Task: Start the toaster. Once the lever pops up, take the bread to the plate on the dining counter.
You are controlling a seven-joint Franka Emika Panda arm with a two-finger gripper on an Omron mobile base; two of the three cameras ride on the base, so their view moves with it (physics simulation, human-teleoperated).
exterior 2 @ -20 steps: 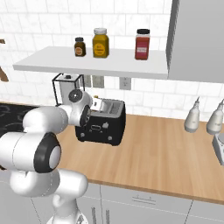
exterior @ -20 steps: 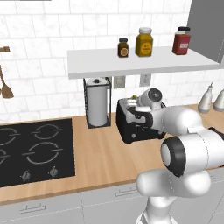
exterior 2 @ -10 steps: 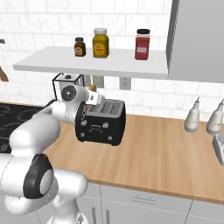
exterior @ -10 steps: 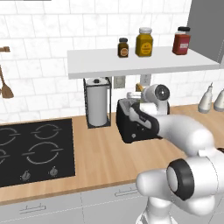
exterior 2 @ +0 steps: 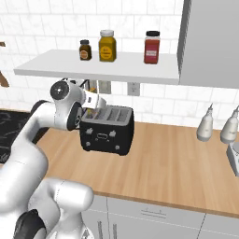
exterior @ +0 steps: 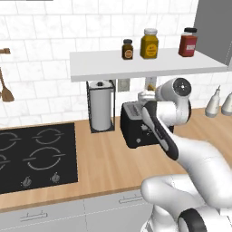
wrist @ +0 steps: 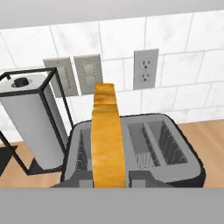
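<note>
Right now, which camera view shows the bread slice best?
The hand view: the bread stands edge-on, toasted brown, rising above the toaster. The right base view gives a small pale glimpse by the hand; in the left base view the arm covers most of it.

The toaster [exterior 2: 106, 133] is glossy black, plastic by the look of it, with a duller grey top and thin metal wire guards in its slots. The bread [wrist: 106, 138] has a rough, golden-brown toasted face. The counter [exterior 2: 177, 163] is smooth, matt pale wood. Beside it, the paper-towel roll [exterior: 100, 106] is soft white paper in a thin black wire frame. The wall tiles [wrist: 118, 41] are shiny white ceramic, and the cooktop [exterior: 34, 156] is sleek black glass.
</note>
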